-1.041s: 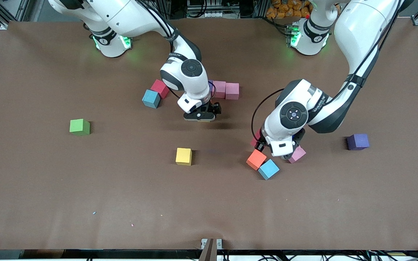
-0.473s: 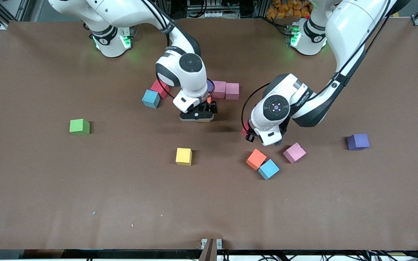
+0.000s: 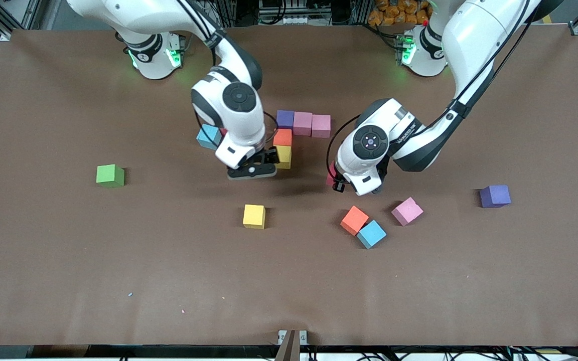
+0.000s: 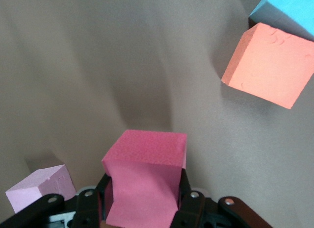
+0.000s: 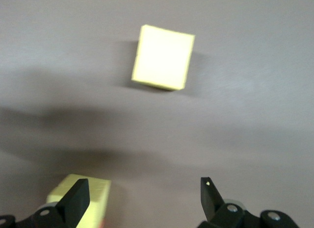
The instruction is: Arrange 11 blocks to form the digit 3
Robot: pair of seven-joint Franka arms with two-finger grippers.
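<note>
— What's on the brown surface [image 3: 68, 281] from where you stand?

— Both arms are reaching in. The right gripper [image 3: 251, 171] hangs with its fingers spread and nothing between them, over bare surface just beside the yellow cube [image 3: 283, 155] at the six o'clock end of the started digit 3 [image 3: 289, 135].

— And the other one?

— The left gripper [image 4: 142, 203] is up over the surface, pinching a reddish-pink cube [image 4: 144, 181].

— How far along is the figure?

— There's a bar of purple [image 3: 285, 119], pink [image 3: 302, 123], pink [image 3: 321, 126]. At six o'clock from the purple sits an orange cube [image 3: 282, 137], then that yellow one.

— Loose ones?

— A blue cube [image 3: 209, 136] lies at nine o'clock of the figure, and another yellow cube [image 3: 254, 216] at six. An orange [image 3: 354, 220] and blue pair [image 3: 372, 233] touch at five o'clock, with a pink cube [image 3: 407, 211] near them. A purple cube [image 3: 494, 196] lies at three o'clock from that pink one, and a green cube [image 3: 110, 176] well apart at nine.
</note>
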